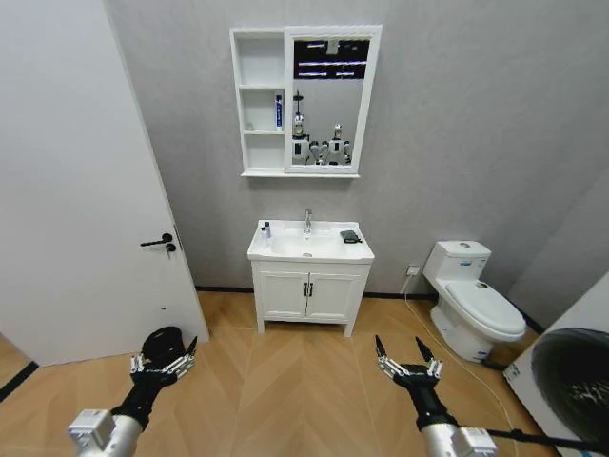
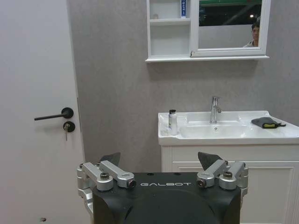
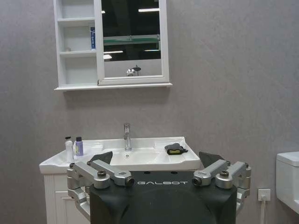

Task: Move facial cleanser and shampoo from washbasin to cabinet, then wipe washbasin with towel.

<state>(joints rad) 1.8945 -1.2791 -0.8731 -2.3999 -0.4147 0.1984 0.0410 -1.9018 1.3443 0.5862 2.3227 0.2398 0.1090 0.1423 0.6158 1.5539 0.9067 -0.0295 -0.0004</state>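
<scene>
Left gripper (image 1: 162,362) hangs open, well short of the washbasin (image 1: 310,253); two small bottles (image 3: 72,148) stand ahead on its rim, light, probably slick, best pinched mid-body. Right gripper (image 1: 406,361) gapes too, the soft dark towel (image 1: 351,236) lying far ahead.

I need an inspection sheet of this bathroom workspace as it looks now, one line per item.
Surface: washbasin on a white floor vanity, chrome tap at the back.
Job's things: two small bottles on the rim's left; dark towel on the right; cabinet holds a blue tube.
Clutter: nothing seen.
Grippers: left gripper and right gripper both open, empty, higher than the basin top, far from the basin.
Cables: white cord from the wall socket.
Surroundings: door, toilet, mirror.
</scene>
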